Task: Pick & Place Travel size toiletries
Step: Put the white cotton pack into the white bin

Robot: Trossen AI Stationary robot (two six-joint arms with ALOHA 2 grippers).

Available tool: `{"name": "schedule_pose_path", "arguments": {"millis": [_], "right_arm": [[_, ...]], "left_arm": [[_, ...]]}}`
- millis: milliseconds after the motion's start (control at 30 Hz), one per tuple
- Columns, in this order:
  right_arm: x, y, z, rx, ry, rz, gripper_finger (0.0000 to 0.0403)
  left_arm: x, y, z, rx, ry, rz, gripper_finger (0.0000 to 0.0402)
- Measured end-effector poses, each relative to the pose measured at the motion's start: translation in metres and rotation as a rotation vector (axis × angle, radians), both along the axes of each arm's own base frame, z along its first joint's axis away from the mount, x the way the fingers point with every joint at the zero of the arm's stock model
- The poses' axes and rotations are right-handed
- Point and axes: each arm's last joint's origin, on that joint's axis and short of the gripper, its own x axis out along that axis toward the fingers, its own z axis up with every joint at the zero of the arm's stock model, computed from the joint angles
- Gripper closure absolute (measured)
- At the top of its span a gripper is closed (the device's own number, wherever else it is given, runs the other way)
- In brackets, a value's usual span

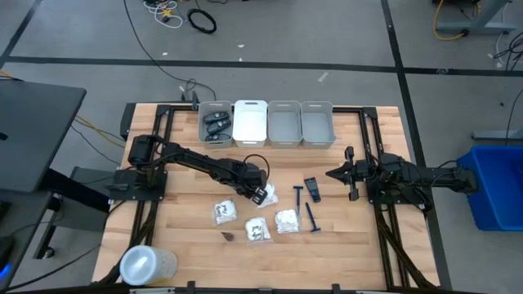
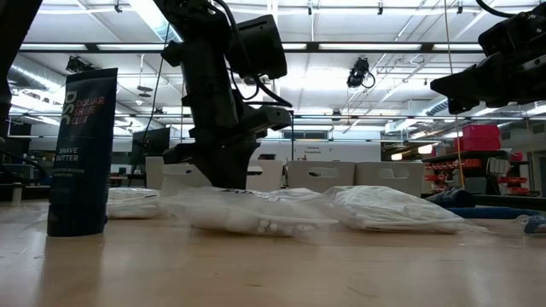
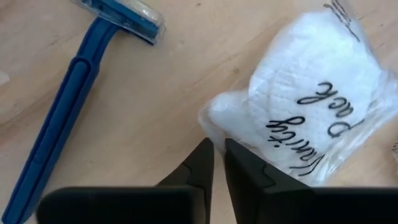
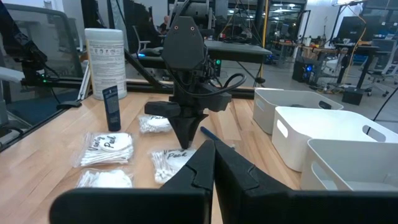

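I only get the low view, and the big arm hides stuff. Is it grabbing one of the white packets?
Observer: Yes. The left wrist view shows the left gripper closing on the clear edge of a packet.
Operator: What's next to it?
Observer: A blue razor lies beside it, not touching it.
Operator: Is anything in the bins?
Observer: From above, dark cases sit in the leftmost bin.
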Motion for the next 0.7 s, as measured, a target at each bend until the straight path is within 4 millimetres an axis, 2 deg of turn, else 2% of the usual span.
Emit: {"name": "schedule_pose_path", "arguments": {"millis": [333, 700], "right_arm": [[0.0, 0.0, -0.0001, 0.0, 0.0, 0.0, 0.0389], [0.0, 0.0, -0.0001, 0.0, 0.0, 0.0, 0.0389]], "left_arm": [[0.0002, 0.0001, 0.0005, 0.002, -0.003, -0.006, 0.0394], [0.0002, -0.0001, 0.0005, 0.018, -0.001, -0.077, 0.0391]]}}
